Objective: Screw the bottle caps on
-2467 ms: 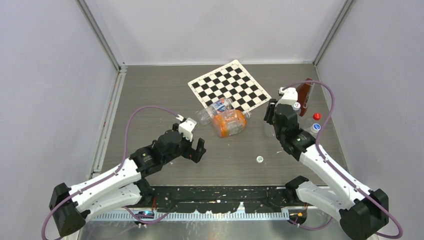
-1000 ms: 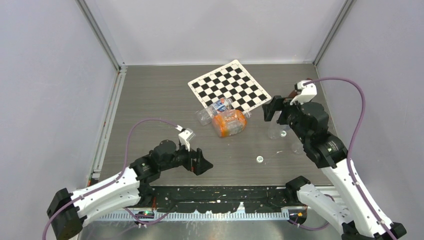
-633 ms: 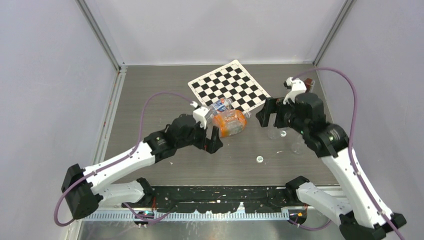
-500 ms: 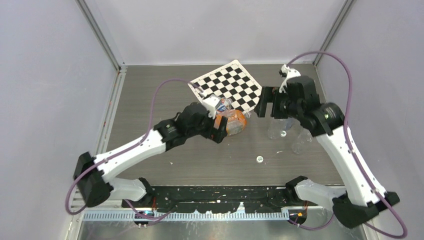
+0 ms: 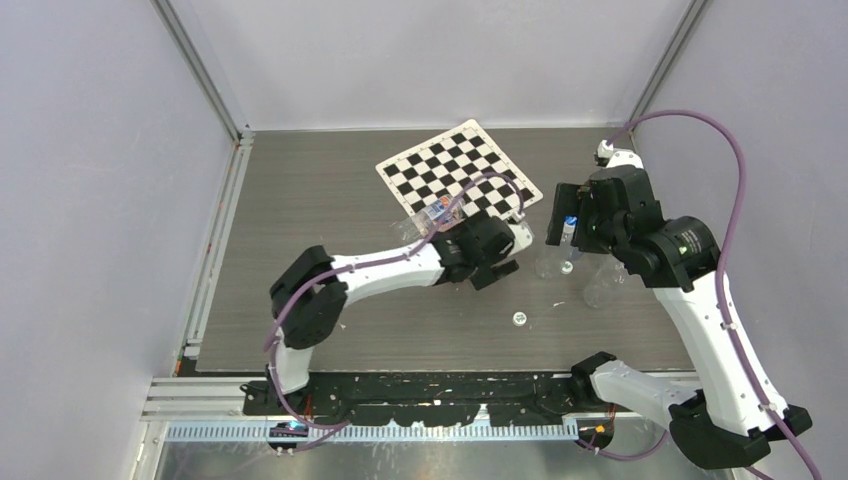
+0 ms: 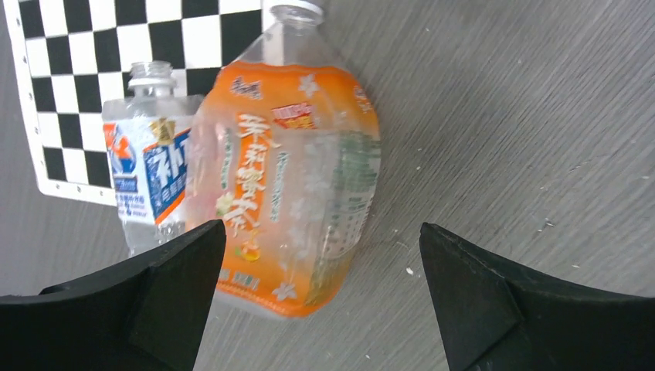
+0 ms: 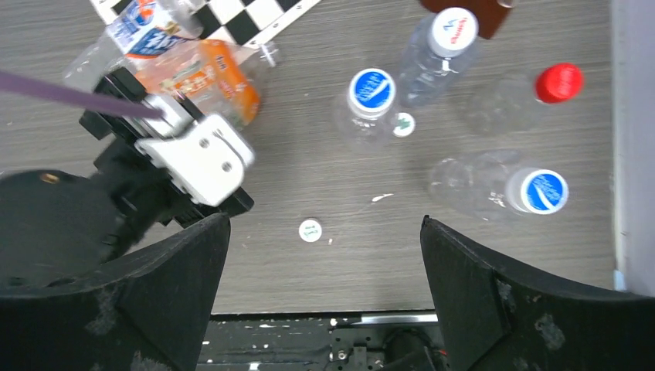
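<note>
Bottle caps: two loose white ones lie flat on the table (image 6: 502, 116), round faces up, so neither has a long axis to point. One cap (image 7: 310, 230) sits alone in open space near the front edge. The other (image 7: 402, 124) lies just beside an upright bottle with a blue-and-white lid (image 7: 372, 89). Each has a small green mark, too small to read.

Change since half a second ago:
- The left arm has reached further right, and the left gripper (image 6: 317, 239) is now over the orange bottle (image 6: 293, 170) rather than at its left side.
- The right gripper (image 7: 323, 224) has drawn back to the right.
- The front cap has not moved.

Jaws: both grippers are spread wide and hold nothing.

Orange bottle:
- It lies on its side with the long axis toward the checkerboard (image 6: 46, 77).
- The neck is open and uncapped.
- The label carries a column of white Chinese characters, not read with certainty.

Small bottle (image 6: 147, 178): it is touching the orange bottle on the left, parallel to it, also uncapped. Its label is blue and orange with one large white character.
</note>
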You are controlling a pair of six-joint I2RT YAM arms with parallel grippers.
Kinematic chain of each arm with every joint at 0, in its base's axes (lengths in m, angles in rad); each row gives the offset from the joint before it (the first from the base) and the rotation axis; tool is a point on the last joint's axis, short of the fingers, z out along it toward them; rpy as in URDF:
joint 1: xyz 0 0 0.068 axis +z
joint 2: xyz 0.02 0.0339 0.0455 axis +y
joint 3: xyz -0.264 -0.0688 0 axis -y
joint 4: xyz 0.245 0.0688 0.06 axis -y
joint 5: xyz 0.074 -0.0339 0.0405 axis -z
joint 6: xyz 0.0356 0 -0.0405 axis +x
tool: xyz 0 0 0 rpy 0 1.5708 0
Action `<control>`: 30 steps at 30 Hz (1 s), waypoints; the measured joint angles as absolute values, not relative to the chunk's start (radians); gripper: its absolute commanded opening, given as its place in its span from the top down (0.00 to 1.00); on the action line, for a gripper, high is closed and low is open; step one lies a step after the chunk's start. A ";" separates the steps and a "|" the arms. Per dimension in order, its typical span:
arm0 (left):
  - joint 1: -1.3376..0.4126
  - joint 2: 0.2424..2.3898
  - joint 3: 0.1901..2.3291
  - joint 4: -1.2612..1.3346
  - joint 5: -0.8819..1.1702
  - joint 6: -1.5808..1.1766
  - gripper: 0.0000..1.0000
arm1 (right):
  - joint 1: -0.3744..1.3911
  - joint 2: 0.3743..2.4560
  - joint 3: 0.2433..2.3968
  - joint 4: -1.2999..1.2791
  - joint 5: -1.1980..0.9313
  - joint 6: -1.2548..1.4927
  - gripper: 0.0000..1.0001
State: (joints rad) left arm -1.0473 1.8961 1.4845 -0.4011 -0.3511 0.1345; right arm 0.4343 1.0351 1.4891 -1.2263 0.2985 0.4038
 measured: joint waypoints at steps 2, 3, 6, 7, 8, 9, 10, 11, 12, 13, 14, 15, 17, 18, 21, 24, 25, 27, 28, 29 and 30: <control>-1.073 1.942 1.494 -0.393 -0.380 0.178 0.00 | 0.434 1.028 1.496 -1.243 0.338 0.402 0.00; -1.083 1.964 1.500 -0.386 -0.397 0.203 0.00 | 0.434 1.027 1.497 -1.246 0.355 0.399 0.00; -1.101 2.027 1.507 -0.344 -0.450 0.266 0.00 | 0.434 1.029 1.498 -1.259 0.385 0.391 0.00; -1.105 2.057 1.512 -0.322 -0.479 0.290 0.00 | 0.434 1.030 1.498 -1.262 0.392 0.388 0.00; -1.105 2.080 1.517 -0.307 -0.500 0.305 0.00 | 0.434 1.031 1.499 -1.263 0.394 0.385 0.00; -1.106 2.110 1.523 -0.285 -0.526 0.324 0.00 | 0.434 1.032 1.501 -1.264 0.396 0.380 0.00; -1.106 2.140 1.526 -0.263 -0.552 0.341 0.01 | 0.434 1.034 1.503 -1.264 0.396 0.375 0.00; -1.108 2.161 1.538 -0.236 -0.603 0.364 0.04 | 0.434 1.036 1.504 -1.265 0.396 0.371 0.01; -1.108 2.171 1.549 -0.223 -0.613 0.378 0.08 | 0.434 1.037 1.506 -1.266 0.396 0.369 0.00; -1.110 2.190 1.563 -0.202 -0.641 0.393 0.15 | 0.434 1.040 1.510 -1.267 0.396 0.364 0.00; -1.113 2.204 1.570 -0.189 -0.662 0.403 0.22 | 0.434 1.042 1.513 -1.267 0.396 0.362 0.00; -1.116 2.220 1.578 -0.170 -0.688 0.416 0.30 | 0.434 1.044 1.517 -1.269 0.395 0.357 0.00; -1.121 2.239 1.581 -0.149 -0.723 0.428 0.46 | 0.434 1.048 1.521 -1.276 0.395 0.347 0.00; -1.126 2.246 1.581 -0.147 -0.733 0.429 0.52 | 0.434 1.050 1.524 -1.280 0.395 0.342 0.00; -1.140 2.252 1.571 -0.150 -0.773 0.434 0.70 | 0.434 1.054 1.531 -1.287 0.390 0.324 0.00; -1.153 2.225 1.564 -0.175 -0.793 0.413 0.86 | 0.434 1.052 1.538 -1.288 0.387 0.311 0.00; -1.156 2.207 1.562 -0.200 -0.792 0.393 0.89 | 0.434 1.051 1.538 -1.286 0.385 0.308 0.00; -1.161 2.159 1.558 -0.266 -0.776 0.339 0.95 | 0.434 1.042 1.539 -1.276 0.377 0.300 0.00; -1.164 2.125 1.555 -0.306 -0.765 0.311 0.97 | 0.434 1.034 1.539 -1.268 0.367 0.293 0.00; -1.166 2.094 1.552 -0.336 -0.755 0.279 0.99 | 0.434 1.025 1.539 -1.259 0.357 0.287 0.00; -1.169 2.041 1.544 -0.376 -0.737 0.240 1.00 | 0.434 1.009 1.537 -1.243 0.337 0.275 0.00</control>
